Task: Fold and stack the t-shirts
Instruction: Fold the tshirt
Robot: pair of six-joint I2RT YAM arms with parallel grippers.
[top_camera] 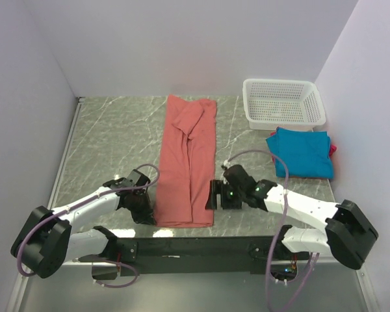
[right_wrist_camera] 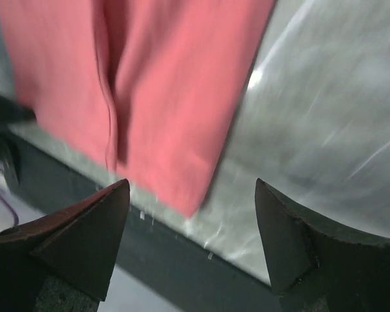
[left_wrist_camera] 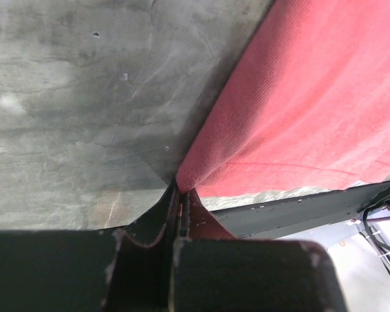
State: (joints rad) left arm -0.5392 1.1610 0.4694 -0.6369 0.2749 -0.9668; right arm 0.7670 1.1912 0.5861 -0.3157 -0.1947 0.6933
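- You're working on a grey marbled table [top_camera: 110, 130] boxed in by plain pale walls, with a white basket [top_camera: 285, 101] sitting at the far right.
- The red shirt [top_camera: 188, 162] is lying mid-table as a long narrow strip, folded lengthwise, running from the near edge toward the back.
- The blue shirt [top_camera: 302, 153] is sitting folded in front of the basket, with a sliver of magenta shirt [top_camera: 333, 148] peeking out at its right side.
- Your left gripper [left_wrist_camera: 180, 195] is pinching the red shirt's near left corner, jaws clamped tight on the hem.
- Your right gripper [right_wrist_camera: 192, 195] is hanging wide apart just beside the near right corner, holding nothing.
- The cloth is looking light, soft and limp, so it's probably going to sag and drag between grips. No breakage worry.
- Best hold, as a judgement: you're wanting both near corners, pinched through all layers at the hem, so the strip is lifting evenly for a fold toward the far end.
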